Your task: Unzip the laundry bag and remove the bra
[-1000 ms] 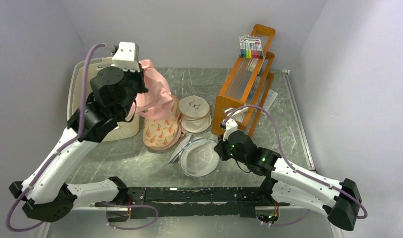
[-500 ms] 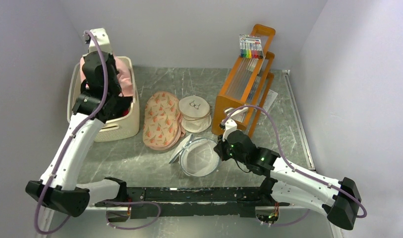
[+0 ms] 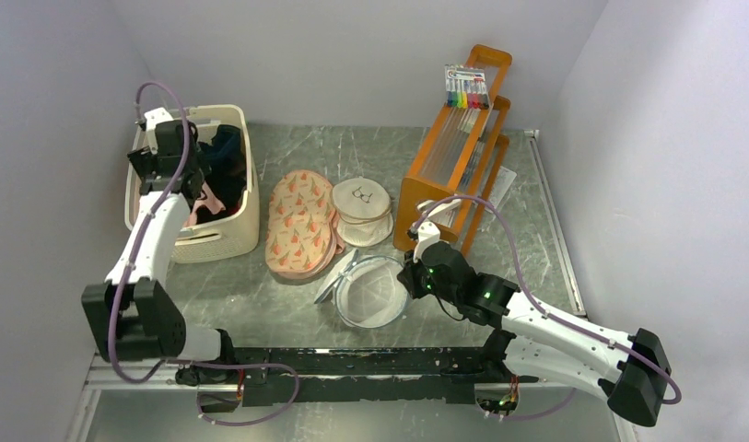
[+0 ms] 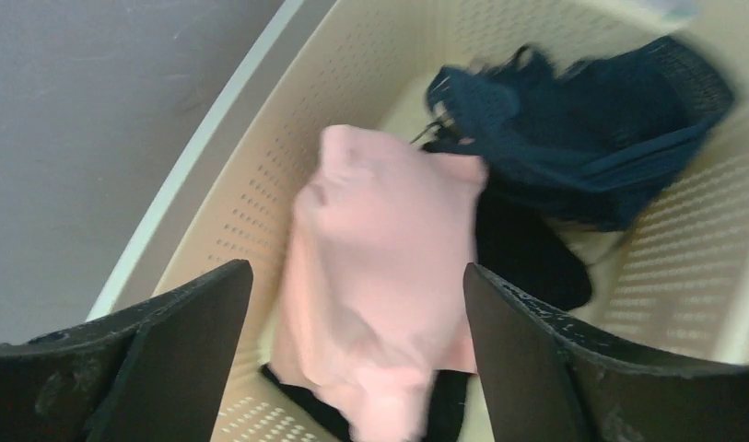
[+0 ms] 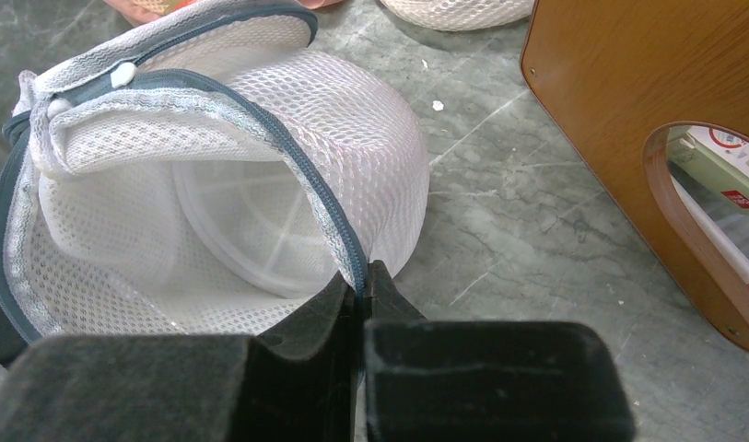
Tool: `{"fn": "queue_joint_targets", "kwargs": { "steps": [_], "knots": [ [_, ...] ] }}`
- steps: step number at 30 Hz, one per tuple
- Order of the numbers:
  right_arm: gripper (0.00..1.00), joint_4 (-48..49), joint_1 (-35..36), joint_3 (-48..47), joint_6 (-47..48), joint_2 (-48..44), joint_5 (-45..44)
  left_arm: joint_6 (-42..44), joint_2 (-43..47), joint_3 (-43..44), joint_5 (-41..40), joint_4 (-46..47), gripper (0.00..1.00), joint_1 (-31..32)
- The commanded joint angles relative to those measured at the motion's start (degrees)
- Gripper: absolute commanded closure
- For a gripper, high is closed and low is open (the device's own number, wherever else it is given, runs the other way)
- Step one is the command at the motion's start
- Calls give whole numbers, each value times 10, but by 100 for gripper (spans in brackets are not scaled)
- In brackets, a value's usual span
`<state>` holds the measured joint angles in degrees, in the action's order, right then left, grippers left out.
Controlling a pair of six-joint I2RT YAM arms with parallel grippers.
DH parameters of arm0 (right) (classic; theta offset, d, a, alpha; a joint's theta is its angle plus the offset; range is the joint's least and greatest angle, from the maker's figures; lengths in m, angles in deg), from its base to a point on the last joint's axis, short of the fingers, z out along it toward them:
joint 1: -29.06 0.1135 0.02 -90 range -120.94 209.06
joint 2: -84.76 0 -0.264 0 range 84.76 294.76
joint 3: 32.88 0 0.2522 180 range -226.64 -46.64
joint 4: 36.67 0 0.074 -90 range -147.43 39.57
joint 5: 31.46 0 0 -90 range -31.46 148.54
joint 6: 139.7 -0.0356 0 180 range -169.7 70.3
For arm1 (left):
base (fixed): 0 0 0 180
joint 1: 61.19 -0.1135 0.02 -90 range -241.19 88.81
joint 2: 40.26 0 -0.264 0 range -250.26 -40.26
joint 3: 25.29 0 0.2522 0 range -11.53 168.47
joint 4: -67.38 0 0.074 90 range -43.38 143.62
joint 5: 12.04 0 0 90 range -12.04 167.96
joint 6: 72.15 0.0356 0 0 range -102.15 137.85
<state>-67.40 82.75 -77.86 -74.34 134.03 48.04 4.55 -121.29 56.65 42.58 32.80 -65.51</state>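
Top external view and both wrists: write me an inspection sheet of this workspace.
Surface: grey marbled table, a few white specks near the bag.
Job's things: laundry bag unzipped, flap folded back; pink garment lies in the cream basket.
Clutter: peach patterned bag, beige glasses-print bag, orange rack with marker set on top; dark garments in the basket.
Grippers: left gripper open over the basket; right gripper shut on the laundry bag's zipper rim.
Cables: lavender cables loop along both arms.
Surroundings: pale walls on three sides.
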Motion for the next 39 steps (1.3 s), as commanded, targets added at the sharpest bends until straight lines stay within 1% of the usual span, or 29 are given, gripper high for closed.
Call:
{"fn": "queue_joint_targets", "kwargs": {
  "steps": [1,3,7,11,14,17,20,23,26,28,29,32,34,36,37,39],
  "knots": [
    [100,12,0,-2,0,0,-2,-14,99,-30,79,72,0,1],
    [100,12,0,-2,1,0,-2,3,129,-49,124,96,1,6],
    [100,6,0,-4,0,-1,-3,23,160,-65,174,124,1,33],
    [100,-35,0,-28,-27,7,-33,48,169,-71,211,134,4,95],
    [100,-99,1,-53,-72,24,-70,68,171,-73,226,137,3,159],
    [100,-115,1,-60,-95,32,-63,79,174,-75,254,143,3,217],
    [100,-125,1,-60,-108,24,-68,68,181,-78,311,137,0,257],
    [100,-135,1,-69,-115,5,-72,7,199,-109,391,118,0,262],
    [100,-142,1,-76,-116,-17,-74,-82,252,-211,480,152,0,262],
    [96,-135,1,-69,-109,-26,-75,-134,297,-282,517,178,2,262],
    [94,-129,1,-64,-103,-28,-74,-151,311,-307,525,172,4,262],
    [93,-113,1,-56,-89,-26,-62,-195,343,-351,548,124,8,263],
    [92,-113,0,-57,-87,-16,-65,-227,363,-381,595,121,11,264],
    [90,-111,1,-59,-85,-4,-68,-268,389,-415,625,131,11,271],
    [89,-110,1,-60,-84,1,-68,-287,404,-432,622,134,12,279],
    [86,-105,1,-59,-84,6,-68,-311,431,-458,585,126,11,301]
  ]
}}
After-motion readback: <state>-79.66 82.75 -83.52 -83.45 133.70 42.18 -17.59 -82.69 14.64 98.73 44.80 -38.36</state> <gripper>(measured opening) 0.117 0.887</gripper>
